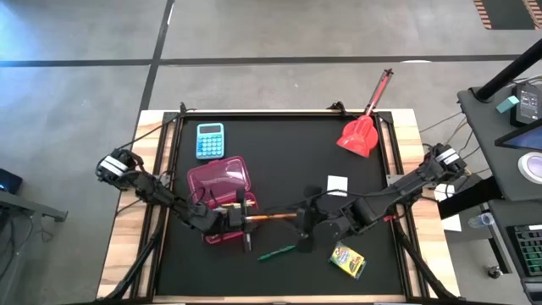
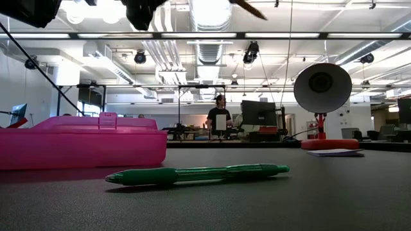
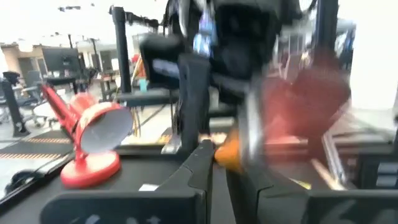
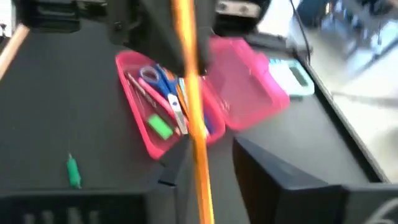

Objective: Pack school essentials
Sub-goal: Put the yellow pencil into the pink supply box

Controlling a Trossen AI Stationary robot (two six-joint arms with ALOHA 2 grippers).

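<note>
So it looks like a handoff over the counter: from above, an orange pencil spans between the left gripper, next to the open pink pencil case, and the right gripper. A green pen and the crayon box lie loose on the mat, so those are left to pack, I'd say. A blue calculator and a red desk lamp sit farther back. At counter level the pen lies flat just beside the case. The left wrist camera shows its fingers clamped shut on the pencil's orange end. The right wrist camera has the pencil running between its fingers, which stand partly apart; I can't tell if they grip. Inside the case are scissors and a green eraser, so packing is partway done.
</note>
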